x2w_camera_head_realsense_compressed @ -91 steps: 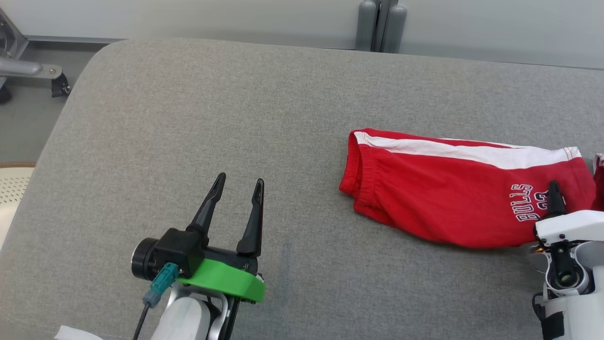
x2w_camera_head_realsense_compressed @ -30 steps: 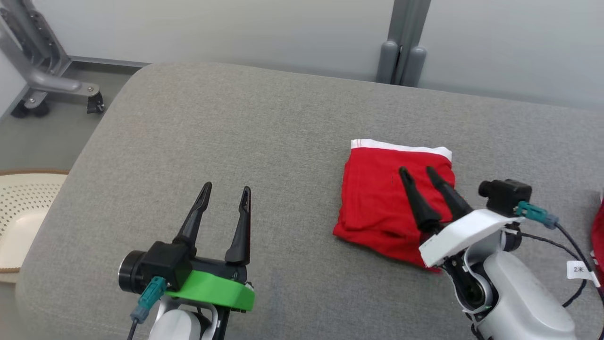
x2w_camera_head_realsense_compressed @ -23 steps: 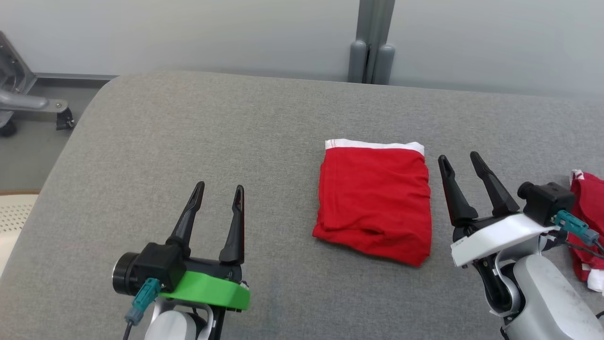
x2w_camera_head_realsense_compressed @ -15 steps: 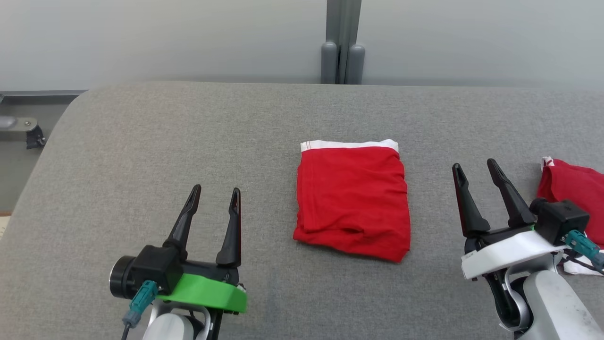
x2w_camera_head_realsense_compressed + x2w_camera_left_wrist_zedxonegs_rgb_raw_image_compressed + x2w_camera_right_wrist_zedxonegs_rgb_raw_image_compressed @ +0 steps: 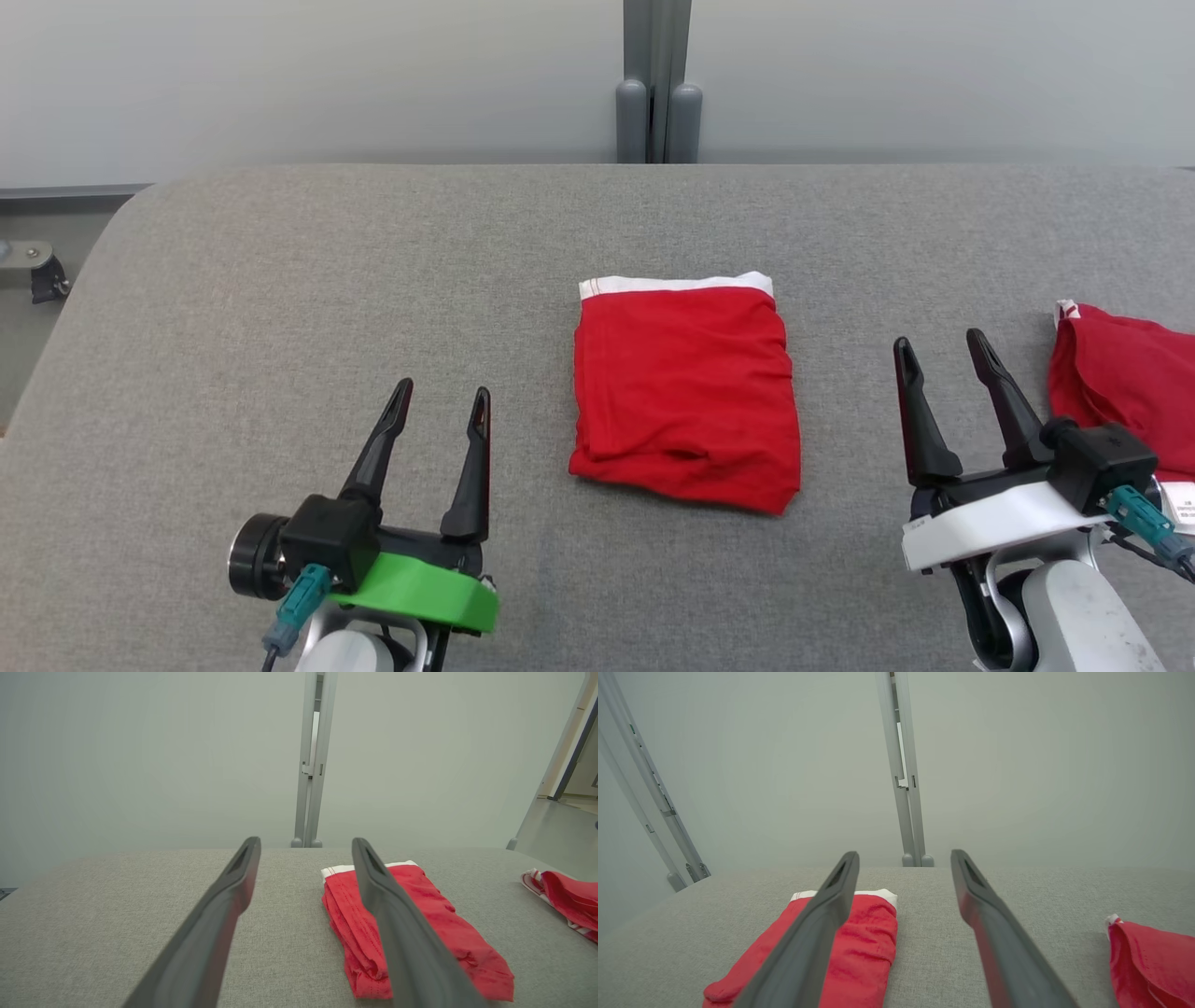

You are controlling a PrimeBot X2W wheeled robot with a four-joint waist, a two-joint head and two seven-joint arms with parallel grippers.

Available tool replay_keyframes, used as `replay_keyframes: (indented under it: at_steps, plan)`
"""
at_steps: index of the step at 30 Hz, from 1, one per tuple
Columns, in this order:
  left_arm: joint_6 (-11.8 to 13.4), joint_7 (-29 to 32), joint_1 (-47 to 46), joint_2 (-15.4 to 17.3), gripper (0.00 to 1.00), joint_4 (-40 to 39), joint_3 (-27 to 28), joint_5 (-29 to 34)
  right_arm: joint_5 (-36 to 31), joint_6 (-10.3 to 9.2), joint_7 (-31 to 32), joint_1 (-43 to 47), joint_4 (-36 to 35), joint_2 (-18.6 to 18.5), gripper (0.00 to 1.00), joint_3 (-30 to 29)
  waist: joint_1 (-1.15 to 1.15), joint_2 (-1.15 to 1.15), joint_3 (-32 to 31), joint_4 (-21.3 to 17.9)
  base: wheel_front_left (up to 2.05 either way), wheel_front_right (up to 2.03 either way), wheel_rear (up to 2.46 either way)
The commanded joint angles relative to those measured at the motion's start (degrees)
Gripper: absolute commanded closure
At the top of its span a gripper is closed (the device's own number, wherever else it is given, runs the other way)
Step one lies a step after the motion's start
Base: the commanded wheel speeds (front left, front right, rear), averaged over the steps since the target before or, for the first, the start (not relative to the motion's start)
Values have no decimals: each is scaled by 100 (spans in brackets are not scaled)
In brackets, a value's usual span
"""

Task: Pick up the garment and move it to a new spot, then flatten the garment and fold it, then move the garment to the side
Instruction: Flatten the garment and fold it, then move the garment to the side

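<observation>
Lying folded — garment point(image 5: 686, 392) untouched.

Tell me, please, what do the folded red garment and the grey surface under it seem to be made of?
The folded red garment: soft knitted cloth, probably cotton jersey, matt; it lies in limp layers with small wrinkles, and a white band edges its far side. The grey surface: woven upholstery cloth, matt and flecked, probably over padding, judging by its rounded corner.

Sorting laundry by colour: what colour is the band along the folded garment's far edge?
White band on the red garment; best in the head view.
</observation>
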Motion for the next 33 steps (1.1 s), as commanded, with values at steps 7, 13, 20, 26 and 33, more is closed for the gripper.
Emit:
replay_keyframes:
  at_steps: [7, 13, 20, 26, 33]
  plan:
    - [9, 2, -63, 10, 0, -28, -23, -48, -2, -2, -21, -36, -4, 9, 0, 13, 0, 0, 116, 127, 0, 0, 0]
    - [-21, 2, -172, 10, 0, -32, -130, -110, 75, -2, 15, -171, 189, -32, 0, 62, 0, 0, 347, 328, 0, 0, 0]
    - [-5, 2, -322, 10, 0, -31, -240, -186, 209, -2, 476, -515, 897, -60, 0, 66, 0, 0, 688, 639, 0, 0, 0]
    - [21, 2, -449, 10, 0, -28, -371, -259, 444, -2, 817, -832, 1450, -7, 0, -41, 0, 0, 886, 939, 0, 0, 0]
    - [39, 2, -498, 10, 0, -34, -449, -321, 539, -2, 1216, -1097, 2029, 59, 0, -217, 0, 0, 1019, 1188, 0, 0, 0]
